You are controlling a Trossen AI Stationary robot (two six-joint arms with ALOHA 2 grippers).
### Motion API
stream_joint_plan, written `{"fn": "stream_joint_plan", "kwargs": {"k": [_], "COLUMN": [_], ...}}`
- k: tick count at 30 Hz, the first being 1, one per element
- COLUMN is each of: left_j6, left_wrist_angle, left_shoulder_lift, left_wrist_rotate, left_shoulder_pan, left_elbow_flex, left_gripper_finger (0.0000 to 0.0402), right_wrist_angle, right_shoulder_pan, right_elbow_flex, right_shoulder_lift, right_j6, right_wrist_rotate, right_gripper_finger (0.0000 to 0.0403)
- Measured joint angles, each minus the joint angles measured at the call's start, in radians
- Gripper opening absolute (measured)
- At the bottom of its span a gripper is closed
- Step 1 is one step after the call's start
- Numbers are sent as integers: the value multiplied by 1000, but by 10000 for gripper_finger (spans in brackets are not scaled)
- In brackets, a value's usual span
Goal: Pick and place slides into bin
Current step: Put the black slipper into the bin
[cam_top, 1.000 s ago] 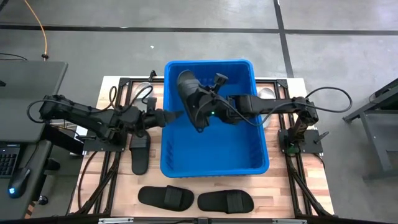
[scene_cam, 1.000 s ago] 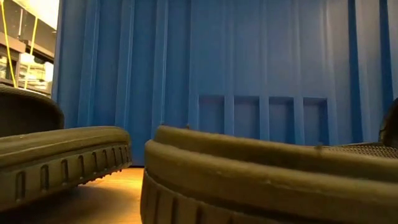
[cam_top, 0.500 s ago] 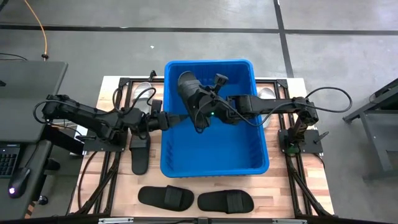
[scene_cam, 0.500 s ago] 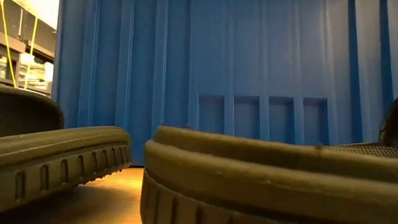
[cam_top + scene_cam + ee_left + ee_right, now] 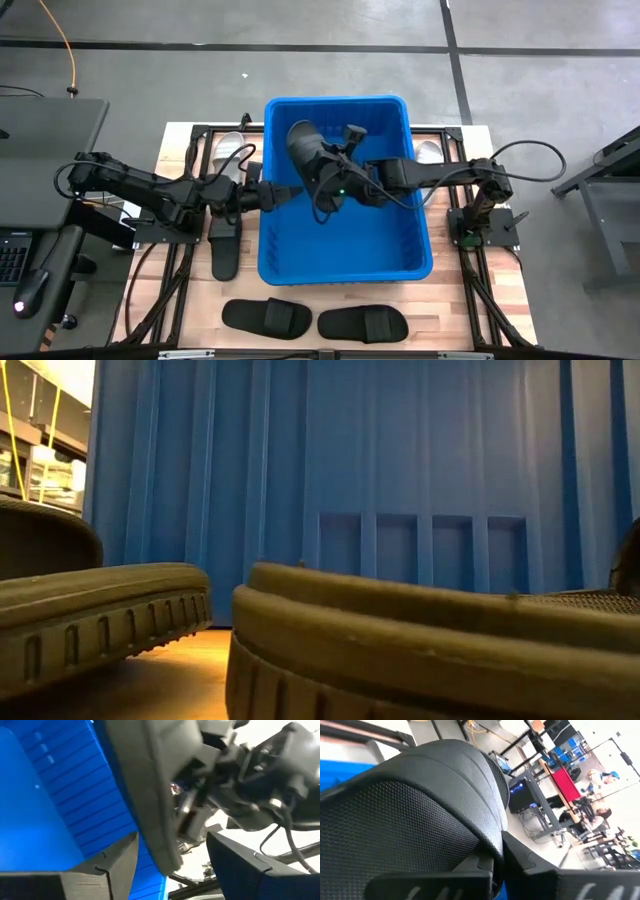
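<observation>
Right gripper (image 5: pixel 322 180) clamps matte ribbed black slide (image 5: pixel 308 160); ribbed-walled blue bin (image 5: pixel 420 262) below

one blue bin (image 5: pixel 345 255). four black slides in sight from above: one (image 5: pixel 308 157) raised over the bin, one (image 5: pixel 225 244) on the table just left of the bin, two side by side near the front edge (image 5: pixel 266 317) (image 5: pixel 363 323). two pale slides, one (image 5: pixel 228 150) partly showing at the bin's back left corner, one (image 5: pixel 428 151) at its back right. six slides in all. two dark arms, two grippers: left (image 5: pixel 268 194), right (image 5: pixel 322 180).
</observation>
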Motion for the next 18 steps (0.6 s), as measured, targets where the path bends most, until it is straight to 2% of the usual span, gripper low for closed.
{"fn": "stream_joint_plan", "kwargs": {"k": [6, 18], "left_j6": [1, 3], "left_wrist_angle": [0, 16], "left_shoulder_lift": [0, 18], "left_wrist_rotate": [-36, -30], "left_shoulder_pan": [0, -2], "left_elbow_flex": [0, 0], "left_gripper_finger": [225, 216], "right_wrist_angle": [39, 174], "right_shoulder_pan": [32, 64], "right_elbow_flex": [0, 0], "right_shoulder_lift": [-2, -2], "right_j6": [0, 27], "right_wrist_rotate": [-48, -107], "right_gripper_finger": [0, 0]}}
